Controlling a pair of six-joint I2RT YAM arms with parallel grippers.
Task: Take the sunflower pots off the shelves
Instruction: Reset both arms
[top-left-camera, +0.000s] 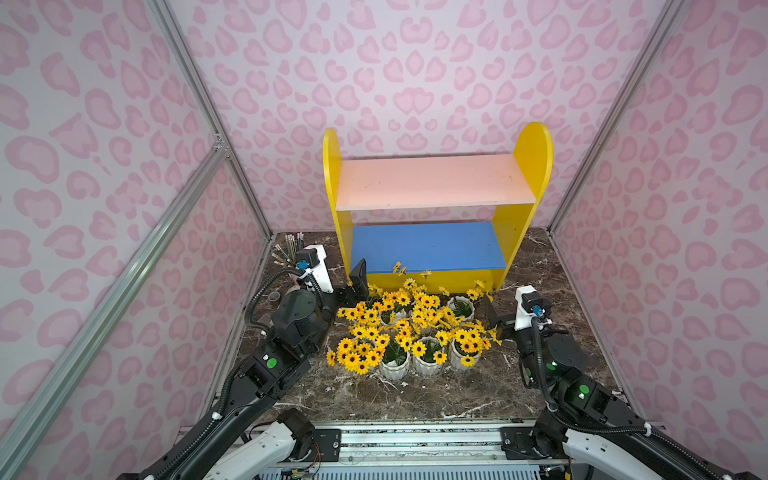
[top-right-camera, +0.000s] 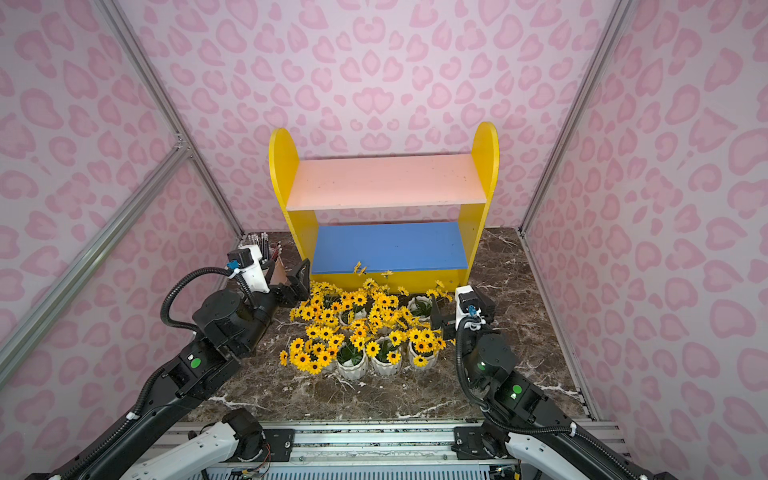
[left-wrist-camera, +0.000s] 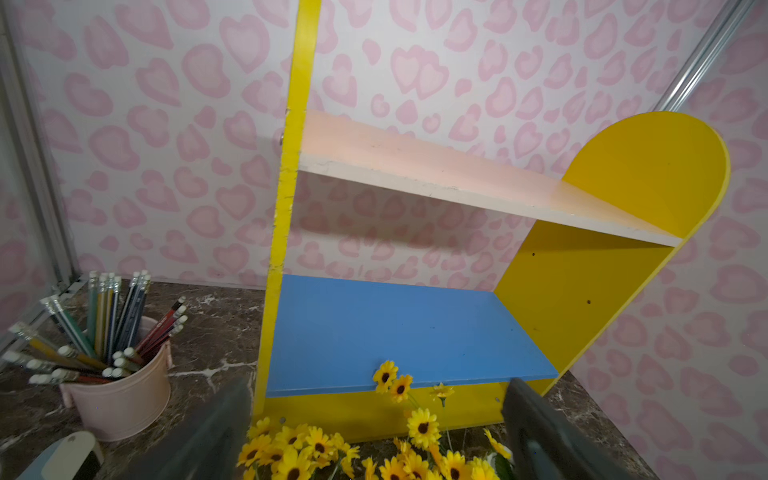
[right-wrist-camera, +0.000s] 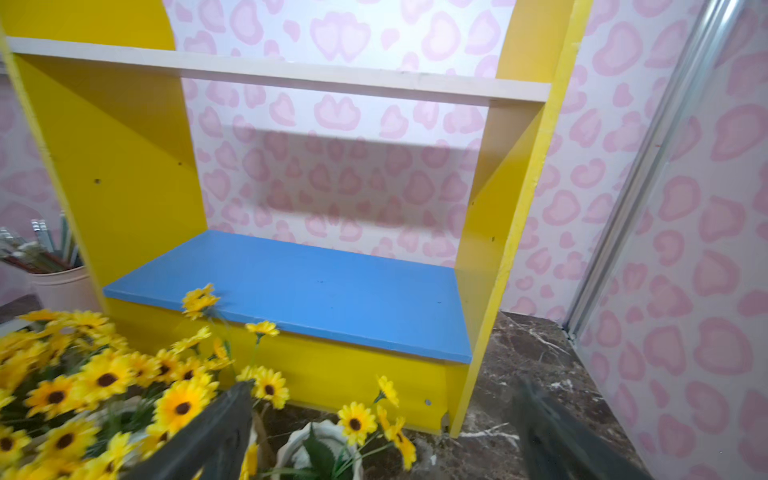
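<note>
Both spread wide, gripping nothing: left claw (left-wrist-camera: 378, 395), right claw (right-wrist-camera: 386, 388). Between them the sunflower pots (top-left-camera: 415, 332) stand bunched on the dark marble surface (top-left-camera: 415, 395), off the shelves (top-left-camera: 536, 158), which stand just beyond both claws. A few blooms rise to the front edge of the blue board (right-wrist-camera: 311, 291).

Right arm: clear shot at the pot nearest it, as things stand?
Probably yes. The right gripper is open, and the pot sits just ahead, inside the gap between its fingers in the wrist view. Only the pot's own flowers lean across.
</note>
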